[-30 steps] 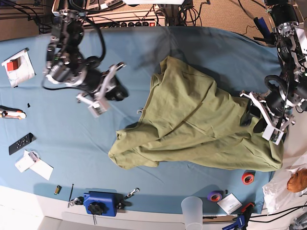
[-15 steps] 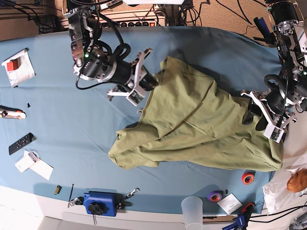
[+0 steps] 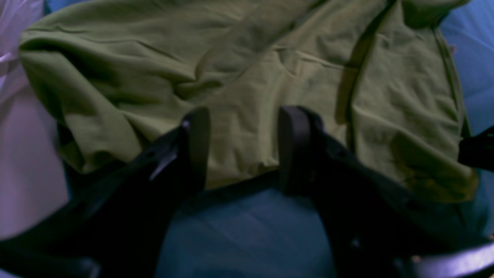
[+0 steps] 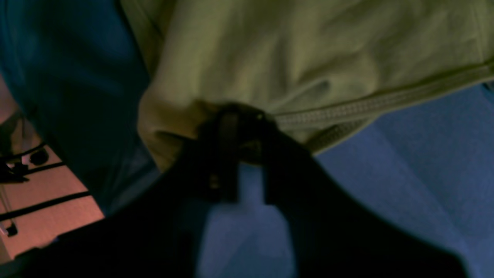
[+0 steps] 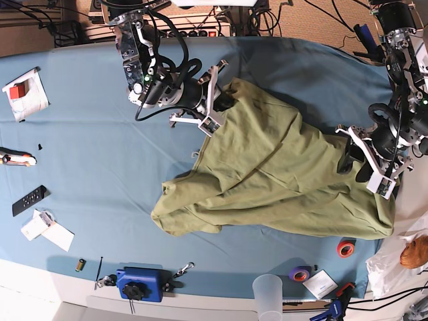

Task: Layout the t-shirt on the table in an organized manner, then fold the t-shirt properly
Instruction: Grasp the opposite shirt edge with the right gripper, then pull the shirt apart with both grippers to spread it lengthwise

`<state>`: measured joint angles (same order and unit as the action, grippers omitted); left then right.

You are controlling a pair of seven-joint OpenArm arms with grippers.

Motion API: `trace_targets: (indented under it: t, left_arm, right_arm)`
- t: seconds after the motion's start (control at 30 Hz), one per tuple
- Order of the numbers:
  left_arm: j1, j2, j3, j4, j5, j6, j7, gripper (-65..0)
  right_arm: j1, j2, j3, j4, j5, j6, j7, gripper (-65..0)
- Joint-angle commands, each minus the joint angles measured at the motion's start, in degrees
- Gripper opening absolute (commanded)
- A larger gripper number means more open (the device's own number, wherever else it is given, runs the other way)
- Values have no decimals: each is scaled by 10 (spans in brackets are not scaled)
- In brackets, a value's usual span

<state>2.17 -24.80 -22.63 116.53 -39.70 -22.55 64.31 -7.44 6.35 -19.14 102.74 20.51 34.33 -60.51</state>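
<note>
While your right gripper (image 4: 239, 154) is pinching the t-shirt (image 5: 281, 174) hem at 11 o'clock, left gripper (image 3: 243, 150) is gaping; spread next.

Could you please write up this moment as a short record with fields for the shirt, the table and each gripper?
t-shirt: olive green, crumpled in a loose heap, not spread flat
table: teal-blue cloth, shirt lying right of centre in the base view
right gripper: shut on the t-shirt, pinching a bunched edge beside a ribbed hem
left gripper: open, fingers hovering well above the shirt, nothing pinched
clutter: red tape roll and purple tape roll near the front rim
fold progress: not yet laid out
</note>
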Motion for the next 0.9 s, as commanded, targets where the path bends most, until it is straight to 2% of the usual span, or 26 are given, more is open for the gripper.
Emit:
trace_targets:
  t: [0.0, 0.17, 0.3, 0.4, 0.57, 0.7, 0.83, 0.87]
  left_arm:
    - [-8, -9, -4, 9, -6, 0, -13, -367]
    - [-7, -9, -4, 9, -6, 0, -13, -367]
    - [-7, -9, -4, 9, -6, 0, -13, -367]
    - [-7, -9, -4, 9, -6, 0, -13, -367]
    - [-7, -9, -4, 9, -6, 0, -13, -367]
    - [-7, -9, -4, 9, -10, 0, -14, -367]
    - [-7, -9, -4, 9, -25, 0, -13, -367]
    - [-7, -9, -4, 9, -28, 0, -13, -367]
  right_arm:
    - [10, -2, 1, 8, 4, 2, 15, -650]
    - [28, -2, 2, 15, 4, 1, 5, -650]
    - [25, -2, 27, 76, 7, -9, -22, -650]
    - [17, 1, 66, 139, 28, -12, -56, -650]
    - [-25, 3, 160, 177, 57, -11, -55, -650]
    - [-45, 3, 215, 177, 133, 6, -57, -650]
    - [-45, 3, 199, 177, 159, 49, -71, -649]
    - [-45, 3, 187, 177, 159, 51, -71, -591]
